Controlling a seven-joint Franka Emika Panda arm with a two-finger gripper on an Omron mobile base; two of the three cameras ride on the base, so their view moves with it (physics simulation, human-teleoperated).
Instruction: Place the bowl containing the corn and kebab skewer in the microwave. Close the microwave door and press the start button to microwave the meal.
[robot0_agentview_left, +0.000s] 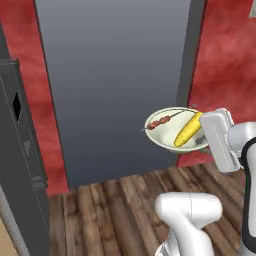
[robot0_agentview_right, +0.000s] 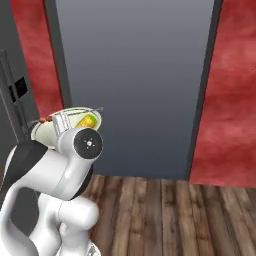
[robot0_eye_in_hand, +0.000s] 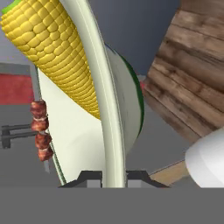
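The bowl (robot0_agentview_left: 165, 134) carries the corn (robot0_agentview_left: 188, 130) and the kebab skewer (robot0_agentview_left: 161, 121).

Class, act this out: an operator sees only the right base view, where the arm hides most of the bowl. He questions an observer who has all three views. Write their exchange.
Operator: Is the bowl actually gripped?
Observer: Yes. In the hand view the gripper clamps the bowl by its rim, one finger inside and one outside.
Operator: I see a bit of corn. Is the skewer in there?
Observer: Yes. The left base view shows the skewer lying in the bowl beside the corn, with its meat chunks near the rim.
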